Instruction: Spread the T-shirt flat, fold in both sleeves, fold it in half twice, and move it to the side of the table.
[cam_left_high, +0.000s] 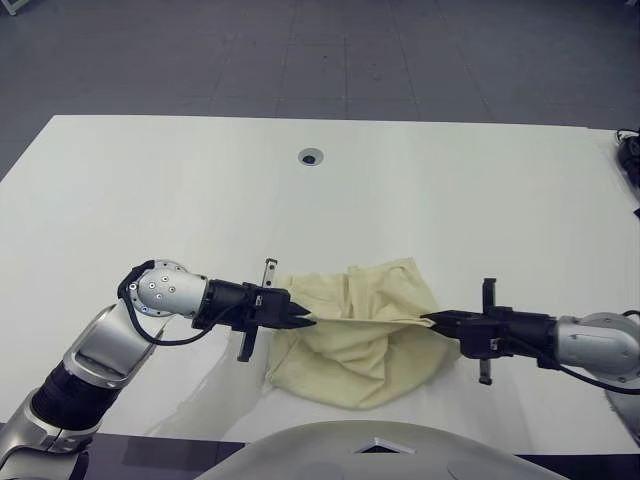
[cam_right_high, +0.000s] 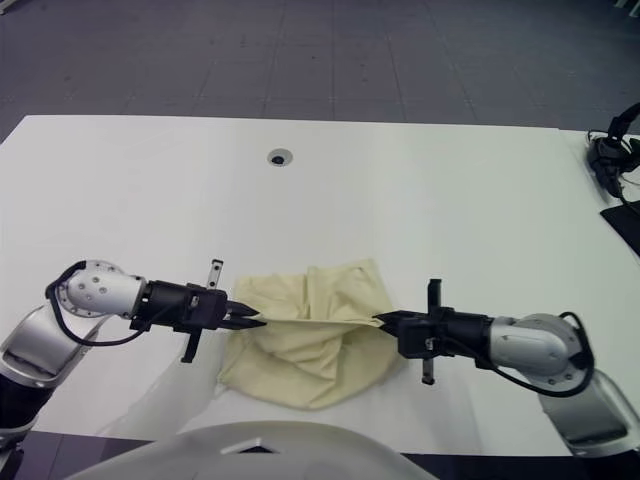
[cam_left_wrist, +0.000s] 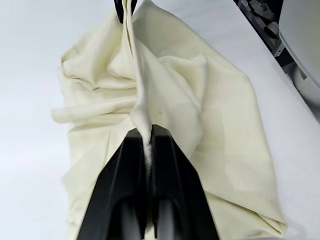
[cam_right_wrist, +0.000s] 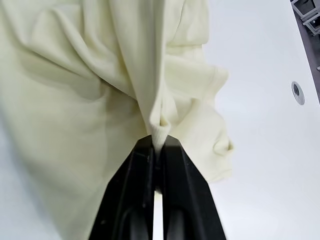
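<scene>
Carrying a crumpled T-shirt (cam_left_high: 350, 345) near the front edge of the white desk (cam_left_high: 150, 190), about midway along. Showing a round cable hole (cam_left_high: 311, 157) toward the far edge. Holding black gear (cam_right_high: 605, 158) by the right edge.

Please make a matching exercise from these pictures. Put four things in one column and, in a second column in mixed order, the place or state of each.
Column 1
1. T-shirt
2. left gripper
3. right gripper
4. cable grommet

Column 2
a. set in the white table, beyond the cloth
b. shut on the cloth at the robot's right
c. pale yellow, crumpled, one edge pulled taut
d. shut on the cloth at the robot's left

Pairs: 1-c, 2-d, 3-b, 4-a
</scene>
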